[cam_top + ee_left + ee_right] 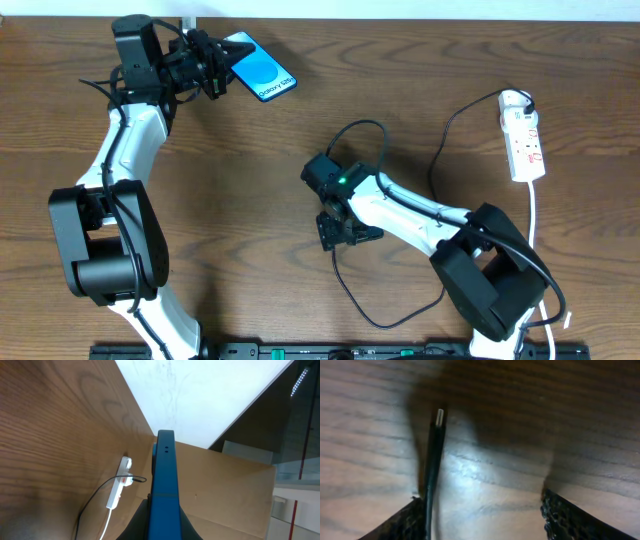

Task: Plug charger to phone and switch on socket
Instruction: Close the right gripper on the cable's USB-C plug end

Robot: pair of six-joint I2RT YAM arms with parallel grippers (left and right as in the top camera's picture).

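Observation:
My left gripper [216,72] is shut on the phone [260,65] at the back left and holds it lifted, its blue screen with dark text facing up. In the left wrist view the phone [165,467] stands edge-on between the fingers [165,520]. The charger [352,290] is a thin black cable looping over the table's middle. Its plug tip [439,416] lies on the wood, with the cable running along my right gripper's left finger. My right gripper [342,232] is open low over the table, its fingers [480,512] wide apart. The white socket [523,135] lies at the far right.
The socket also shows far off in the left wrist view [119,491], with a black cable and a white lead running from it. A white lead [540,250] runs from the socket toward the front right. The table's back edge [400,20] is close behind the phone.

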